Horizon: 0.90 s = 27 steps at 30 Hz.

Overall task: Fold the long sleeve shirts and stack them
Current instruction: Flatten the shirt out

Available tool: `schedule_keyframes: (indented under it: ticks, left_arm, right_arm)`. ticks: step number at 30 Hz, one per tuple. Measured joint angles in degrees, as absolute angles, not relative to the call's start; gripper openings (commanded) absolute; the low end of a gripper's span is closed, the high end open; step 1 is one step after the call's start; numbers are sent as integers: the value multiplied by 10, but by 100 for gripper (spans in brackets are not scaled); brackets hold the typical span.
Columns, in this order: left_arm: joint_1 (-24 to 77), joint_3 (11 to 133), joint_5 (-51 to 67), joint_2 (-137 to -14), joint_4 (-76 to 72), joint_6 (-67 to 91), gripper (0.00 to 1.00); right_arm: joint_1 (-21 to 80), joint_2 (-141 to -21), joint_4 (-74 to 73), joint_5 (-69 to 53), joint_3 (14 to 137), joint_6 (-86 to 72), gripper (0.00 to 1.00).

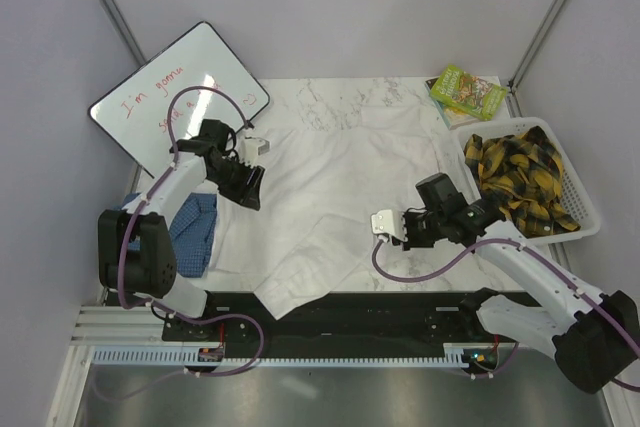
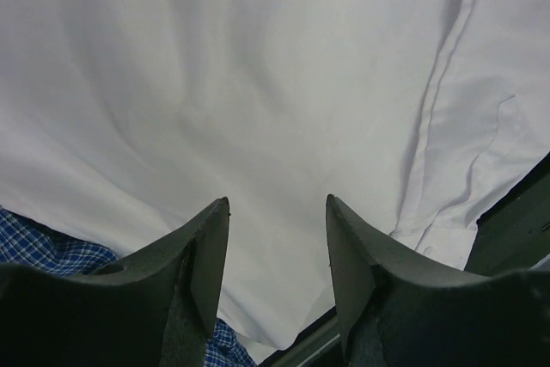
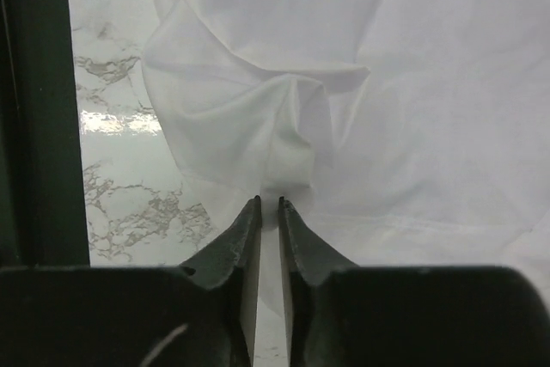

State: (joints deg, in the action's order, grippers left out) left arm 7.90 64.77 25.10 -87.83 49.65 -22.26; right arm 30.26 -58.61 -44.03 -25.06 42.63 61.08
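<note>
The large white shirt (image 1: pixel 330 182) lies spread and creased over the middle of the marble table. The blue check shirt (image 1: pixel 195 232) lies folded at the left, partly under the white one. My left gripper (image 1: pixel 254 190) is open and empty just above the white shirt's left part; in the left wrist view its jaws (image 2: pixel 278 205) stand wide apart over white cloth (image 2: pixel 258 83), with blue check cloth (image 2: pixel 51 251) at the lower left. My right gripper (image 1: pixel 392 235) is shut on the white shirt's near right edge; the cloth (image 3: pixel 284 118) gathers into folds at its tips (image 3: pixel 269 204).
A whiteboard (image 1: pixel 160 97) with red writing leans at the back left. A green box (image 1: pixel 467 90) lies at the back right. A white basket (image 1: pixel 578 175) at the right holds yellow and black plaid cloth (image 1: pixel 520 177). Bare marble (image 1: pixel 430 267) shows in front of the right gripper.
</note>
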Motion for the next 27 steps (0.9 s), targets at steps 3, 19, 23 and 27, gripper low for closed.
schedule_keyframes:
  ticks: [3, 19, 23, 27]
  left_arm:
    - [74, 644, 235, -881, 496, -227, 55]
    - [65, 620, 112, -1008, 444, -261, 15]
    - [58, 637, 97, -1024, 447, -261, 13]
    - [55, 662, 91, -1041, 451, -260, 19]
  right_arm:
    - [305, -594, -438, -228, 426, 608, 0]
    - [305, -526, -692, -190, 435, 774, 0]
    - [305, -531, -731, -174, 435, 835, 8]
    - [305, -514, -748, -164, 439, 860, 50]
